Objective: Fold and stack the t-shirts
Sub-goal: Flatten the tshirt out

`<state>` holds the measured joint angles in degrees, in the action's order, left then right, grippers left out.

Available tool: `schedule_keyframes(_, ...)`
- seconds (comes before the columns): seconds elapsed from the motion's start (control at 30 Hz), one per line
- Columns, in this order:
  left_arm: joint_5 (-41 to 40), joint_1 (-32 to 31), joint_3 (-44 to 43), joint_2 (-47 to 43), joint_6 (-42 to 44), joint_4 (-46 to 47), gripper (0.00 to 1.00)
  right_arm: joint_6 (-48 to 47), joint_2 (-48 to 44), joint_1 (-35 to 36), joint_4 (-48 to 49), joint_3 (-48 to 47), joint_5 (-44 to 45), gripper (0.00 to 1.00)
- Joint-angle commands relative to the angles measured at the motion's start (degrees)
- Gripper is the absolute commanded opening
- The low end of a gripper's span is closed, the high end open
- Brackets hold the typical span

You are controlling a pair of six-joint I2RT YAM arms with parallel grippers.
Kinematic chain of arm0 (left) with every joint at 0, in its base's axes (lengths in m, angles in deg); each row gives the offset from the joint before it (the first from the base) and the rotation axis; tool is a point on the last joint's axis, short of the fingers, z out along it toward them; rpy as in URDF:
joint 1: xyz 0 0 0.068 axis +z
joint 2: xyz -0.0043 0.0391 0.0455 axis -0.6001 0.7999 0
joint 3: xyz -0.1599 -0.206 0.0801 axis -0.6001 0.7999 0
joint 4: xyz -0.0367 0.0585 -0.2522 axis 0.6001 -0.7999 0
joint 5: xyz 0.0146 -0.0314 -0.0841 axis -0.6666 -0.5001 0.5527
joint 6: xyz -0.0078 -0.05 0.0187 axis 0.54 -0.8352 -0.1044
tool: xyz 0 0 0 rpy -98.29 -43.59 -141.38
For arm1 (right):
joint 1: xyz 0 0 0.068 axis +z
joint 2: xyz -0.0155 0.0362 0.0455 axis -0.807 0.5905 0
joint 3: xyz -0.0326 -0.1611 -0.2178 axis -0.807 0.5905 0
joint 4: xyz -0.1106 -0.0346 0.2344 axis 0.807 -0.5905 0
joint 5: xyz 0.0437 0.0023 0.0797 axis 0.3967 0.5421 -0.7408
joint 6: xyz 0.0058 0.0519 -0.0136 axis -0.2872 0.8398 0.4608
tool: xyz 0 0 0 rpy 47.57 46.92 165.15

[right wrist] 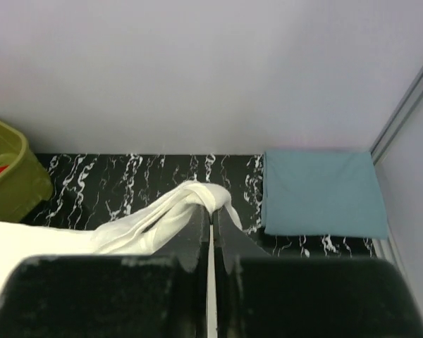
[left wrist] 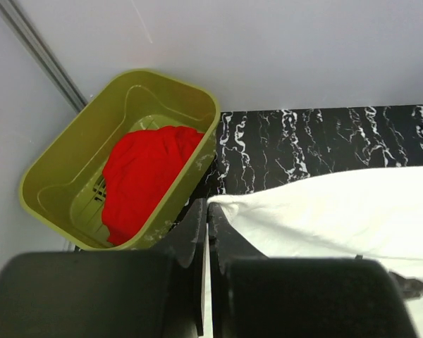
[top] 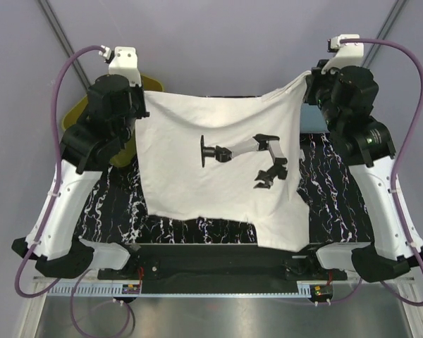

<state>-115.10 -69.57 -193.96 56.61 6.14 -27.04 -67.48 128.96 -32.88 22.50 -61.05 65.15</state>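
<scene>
The left gripper [left wrist: 206,220] and right gripper [right wrist: 211,227] each clench a far corner of the white t-shirt [top: 218,176], holding it spread above the desk [top: 116,204]. The red t-shirt [left wrist: 144,179] lies in the green tub [left wrist: 53,184] by the desk's far left corner; a folded blue cloth [right wrist: 317,193] lies at its far right corner.

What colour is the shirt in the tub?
Red shirt; left wrist view shows it best.

White t-shirt [top: 176,162], red t-shirt [left wrist: 144,179], olive tub [left wrist: 84,141]
</scene>
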Motion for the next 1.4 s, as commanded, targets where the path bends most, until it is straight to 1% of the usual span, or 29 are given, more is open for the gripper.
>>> schedule_keyframes(0.0, 4.6, 3.9, -7.5, 2.3, -1.8, 1.7, 0.00, -4.2, 2.2, -0.5, 4.9, -8.1, 2.1, 0.00)
schedule_keyframes(0.07, 3.8, 4.5, -12.8, 3.1, -2.6, -0.4, 0.00, -3.6, 3.4, -0.5, 1.6, -13.3, 0.7, 0.00)
schedule_keyframes(0.17, 5.8, 4.5, -13.4, 0.4, -1.6, 1.5, 0.00, -2.0, 2.7, -0.5, -1.5, -18.8, -2.4, 0.00)
schedule_keyframes(0.23, 7.5, 4.5, -9.6, -5.1, -2.7, 4.7, 0.00, -0.9, -0.1, -0.4, -4.2, -19.4, -4.1, 0.00)
schedule_keyframes(0.27, 7.8, 4.5, -7.9, -9.5, -3.2, 5.8, 0.00, 1.6, -4.2, -0.5, -4.1, -18.3, -6.6, 0.00)
schedule_keyframes(0.3, 9.8, 4.5, -4.2, -11.7, -3.7, 6.9, 0.00, 2.4, -6.6, -0.5, -4.0, -16.7, -8.2, 0.00)
schedule_keyframes(0.33, 11.4, 4.5, -2.6, -14.0, -4.4, 8.3, 0.00, 3.3, -9.0, -0.4, -4.0, -14.1, -9.8, 0.00)
schedule_keyframes(0.37, 13.0, 4.4, -0.7, -18.1, -4.6, 8.8, 0.00, 5.3, -13.3, -0.5, -5.4, -13.4, -12.0, 0.00)
schedule_keyframes(0.4, 16.5, 4.5, 0.9, -20.2, -4.6, 9.3, 0.00, 6.5, -15.1, -0.5, -6.9, -13.3, -12.6, 0.00)
schedule_keyframes(0.5, 20.6, 4.4, 8.9, -28.6, -4.0, 13.0, 0.00, 12.2, -21.6, -0.5, -12.7, -13.1, -15.5, 0.00)
schedule_keyframes(0.53, 21.8, 4.4, 12.4, -30.4, -4.4, 14.9, 0.00, 14.4, -23.6, -0.5, -13.4, -9.8, -17.3, 0.00)
schedule_keyframes(0.57, 23.7, 4.5, 12.9, -32.1, -4.7, 14.9, 0.00, 16.0, -28.1, -0.5, -13.8, -7.7, -17.8, 0.00)
schedule_keyframes(0.6, 27.4, 4.5, 13.0, -32.5, -5.1, 14.6, 0.00, 17.3, -30.1, -0.5, -14.2, -4.1, -17.8, 0.00)
schedule_keyframes(0.67, 30.9, 4.5, 11.6, -32.5, -7.1, 11.8, 0.00, 19.3, -34.3, -0.5, -16.5, -3.1, -16.4, 0.00)
schedule_keyframes(0.77, 31.9, 4.5, 10.1, -33.1, -8.9, 8.9, 0.00, 19.7, -35.9, -0.5, -20.4, -7.4, -12.4, 0.00)
schedule_keyframes(0.83, 31.0, 4.6, 8.5, -32.9, -8.9, 6.8, 0.00, 19.0, -35.8, -0.5, -21.5, -12.2, -9.7, 0.00)
schedule_keyframes(0.87, 30.3, 4.5, 6.4, -32.2, -8.8, 5.9, 0.00, 18.6, -35.3, -0.5, -21.2, -13.6, -8.9, 0.00)
schedule_keyframes(0.93, 27.1, 4.5, 3.7, -30.6, -8.1, 2.9, 0.00, 16.1, -33.1, -0.4, -20.1, -16.8, -6.1, 0.00)
schedule_keyframes(1.0, 24.7, 4.6, 0.1, -26.5, -7.2, -0.3, 0.00, 13.3, -30.1, -0.4, -19.2, -19.1, -4.7, 0.00)
schedule_keyframes(1.07, 23.4, 4.6, -0.3, -21.7, -6.3, -1.5, 0.00, 8.4, -25.4, -0.4, -16.6, -18.6, -1.8, 0.00)
schedule_keyframes(1.1, 22.0, 4.5, 1.5, -20.4, -6.0, -1.3, 0.00, 6.8, -24.1, -0.4, -15.1, -15.3, -0.4, 0.00)
schedule_keyframes(1.17, 18.7, 4.5, 5.3, -17.2, -5.9, 0.0, 0.00, 2.9, -20.8, -0.4, -8.9, -9.6, 3.5, 0.00)
schedule_keyframes(1.2, 17.5, 4.6, 9.7, -16.3, -6.2, 1.3, 0.00, 1.8, -19.8, -0.4, -6.6, -2.8, 4.4, 0.00)
schedule_keyframes(1.23, 16.6, 4.5, 11.9, -14.8, -6.2, 1.9, 0.00, 0.0, -17.7, -0.4, -1.8, 0.9, 4.0, 0.00)
schedule_keyframes(1.27, 14.9, 4.6, 14.0, -13.9, -6.4, 2.4, 0.00, -0.3, -16.6, -0.4, 0.8, 4.6, 2.9, 0.00)
schedule_keyframes(1.3, 14.2, 4.6, 18.9, -13.0, -7.0, 3.7, 0.00, -1.8, -15.6, -0.4, 3.4, 11.9, 0.0, 0.00)
schedule_keyframes(1.33, 12.9, 4.7, 21.2, -11.1, -7.4, 4.1, 0.00, -1.7, -12.9, -0.5, 8.8, 15.3, -1.3, 0.00)
schedule_keyframes(1.37, 8.8, 5.0, 23.6, -9.8, -8.0, 4.5, 0.00, -1.4, -11.0, -0.5, 11.3, 20.7, -2.5, 0.00)
